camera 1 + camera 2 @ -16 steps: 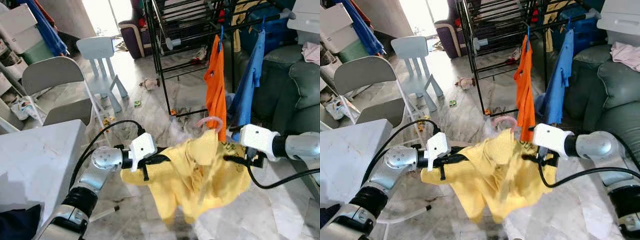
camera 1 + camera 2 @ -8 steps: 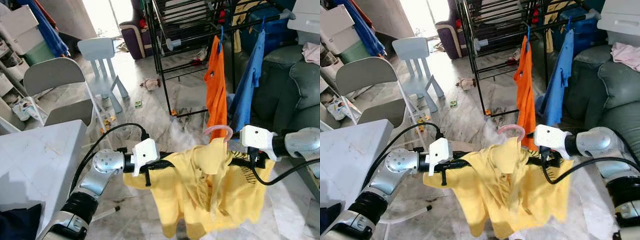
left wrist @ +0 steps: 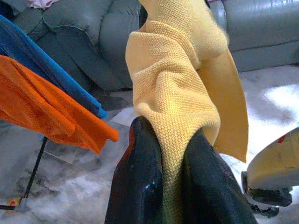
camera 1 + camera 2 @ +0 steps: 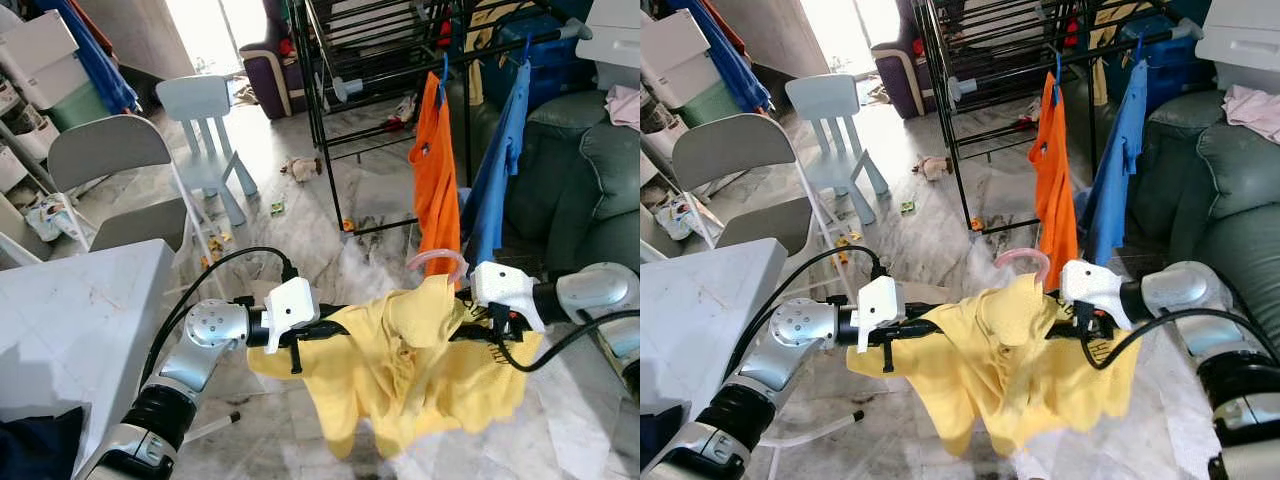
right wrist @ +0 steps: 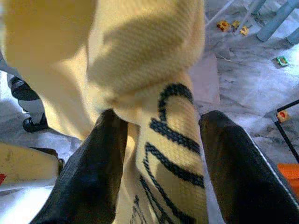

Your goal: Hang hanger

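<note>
The left gripper point(image 3: 170, 154) pinches one shoulder of the yellow shirt point(image 4: 410, 365), its fingers clamped on the cloth. Across from it the right gripper point(image 5: 161, 163) has the other shoulder between parted fingers; whether they press it I cannot tell. Between them rises the pink hanger hook point(image 4: 437, 260), below the orange shirt point(image 4: 435, 180) on the black drying rack point(image 4: 380, 60)

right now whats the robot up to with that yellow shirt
The robot holds a yellow knit shirt on a pink plastic hanger spread between both arms. The left gripper pinches one shoulder; the right gripper straddles the other. It stands before the black metal drying rack, and the hanger is not yet on it.
</note>
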Motion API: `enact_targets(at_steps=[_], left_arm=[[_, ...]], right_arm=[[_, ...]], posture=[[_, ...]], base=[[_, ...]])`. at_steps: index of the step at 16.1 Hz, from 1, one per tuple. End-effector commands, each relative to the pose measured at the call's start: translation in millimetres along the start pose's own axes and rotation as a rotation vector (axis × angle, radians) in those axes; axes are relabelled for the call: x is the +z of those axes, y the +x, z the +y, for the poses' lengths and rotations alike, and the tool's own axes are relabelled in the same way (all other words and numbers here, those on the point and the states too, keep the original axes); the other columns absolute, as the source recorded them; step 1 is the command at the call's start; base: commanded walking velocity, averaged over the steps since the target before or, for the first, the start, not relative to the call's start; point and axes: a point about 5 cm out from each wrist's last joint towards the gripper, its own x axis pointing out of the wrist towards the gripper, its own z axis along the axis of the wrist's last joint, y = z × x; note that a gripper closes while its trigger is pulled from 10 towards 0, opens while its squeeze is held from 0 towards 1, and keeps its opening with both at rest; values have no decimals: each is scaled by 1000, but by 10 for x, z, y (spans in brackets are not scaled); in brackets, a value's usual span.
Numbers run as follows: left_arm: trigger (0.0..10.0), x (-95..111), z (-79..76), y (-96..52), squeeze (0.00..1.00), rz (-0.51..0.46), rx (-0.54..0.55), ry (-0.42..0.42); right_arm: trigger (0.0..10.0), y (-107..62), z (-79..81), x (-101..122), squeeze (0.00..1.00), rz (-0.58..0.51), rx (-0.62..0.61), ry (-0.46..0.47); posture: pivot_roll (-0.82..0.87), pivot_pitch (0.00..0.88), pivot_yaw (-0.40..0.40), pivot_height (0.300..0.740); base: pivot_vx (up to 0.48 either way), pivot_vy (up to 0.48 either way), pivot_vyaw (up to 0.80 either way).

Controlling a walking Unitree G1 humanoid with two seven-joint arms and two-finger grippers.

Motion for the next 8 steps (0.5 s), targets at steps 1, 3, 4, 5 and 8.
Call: enact_targets(at_steps=[1, 3, 4, 5, 8], left_arm=[[10000, 66, 63, -56, 0, -24, 26, 22], [10000, 62, 80, -68, 0, -18, 31, 24], [10000, 60, 81, -69, 0, -17, 31, 25], [10000, 57, 76, -67, 0, -16, 30, 25], [10000, 47, 69, -66, 0, -12, 30, 25]], right_arm=[[0, 25, -26, 67, 0, -5, 38, -31], [0, 16, -34, 66, 0, -9, 47, -19], [0, 19, -33, 65, 0, -10, 52, -16], [0, 31, -36, 74, 0, -19, 55, -13], [0, 54, -10, 71, 0, -24, 75, -8]], posture=[[-211, 0, 210, 740], [-208, 0, 209, 740], [-208, 0, 209, 740], [-209, 0, 209, 740], [-209, 0, 206, 740]], base=[[0, 0, 0], [0, 0, 0], [0, 0, 0], [0, 0, 0], [0, 0, 0]])
